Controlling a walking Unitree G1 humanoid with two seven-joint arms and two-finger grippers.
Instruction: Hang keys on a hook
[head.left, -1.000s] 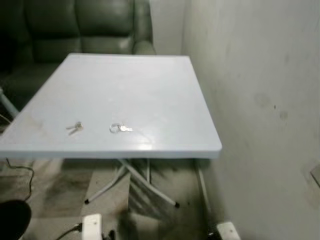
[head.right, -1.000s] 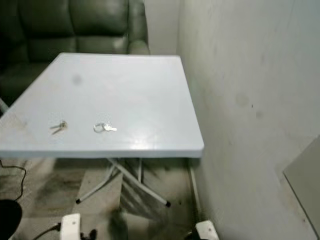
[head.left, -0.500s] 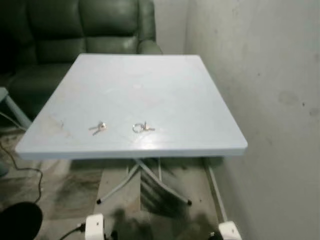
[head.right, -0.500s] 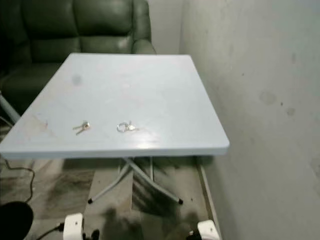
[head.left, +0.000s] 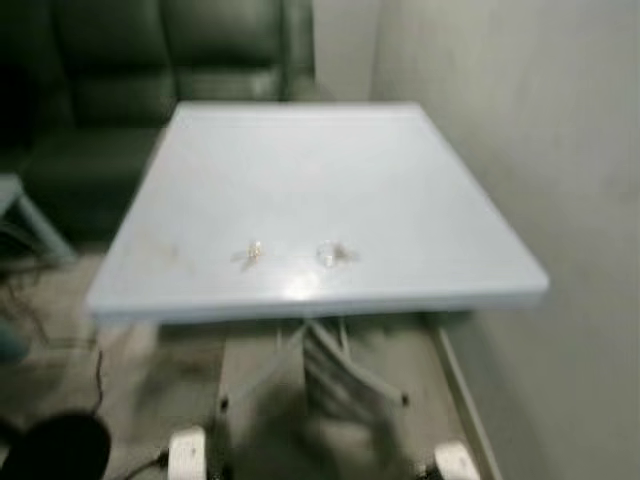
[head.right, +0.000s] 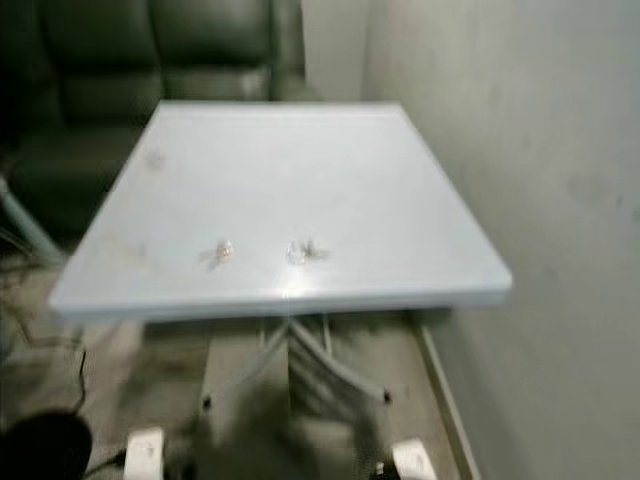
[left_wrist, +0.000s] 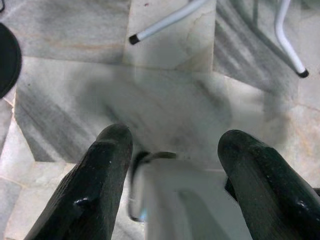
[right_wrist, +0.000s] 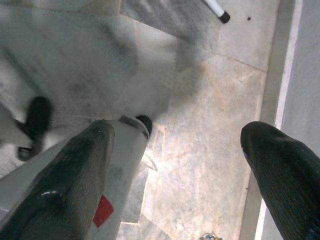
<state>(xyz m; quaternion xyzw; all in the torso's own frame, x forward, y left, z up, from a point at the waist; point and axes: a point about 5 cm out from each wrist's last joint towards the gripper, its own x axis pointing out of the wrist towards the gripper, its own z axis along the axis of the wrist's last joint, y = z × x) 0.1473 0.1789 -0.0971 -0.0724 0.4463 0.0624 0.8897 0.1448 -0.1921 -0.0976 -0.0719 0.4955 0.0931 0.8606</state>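
2 sets of keys lie near the front edge of a pale folding table (head.left: 400, 190): a loose key bunch (head.left: 250, 252) and, just beside it, a ringed key set (head.left: 332, 253), within easy reach. Left gripper (left_wrist: 172, 150) and right gripper (right_wrist: 182, 150) hang spread wide and empty, pointing at the marble floor (right_wrist: 210, 90). No hook visible.

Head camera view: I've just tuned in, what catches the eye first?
A pale blue folding table stands against the wall, with two small sets of keys lying apart near its front edge. A dark green sofa sits behind it. Both grippers hang open over the marble floor.
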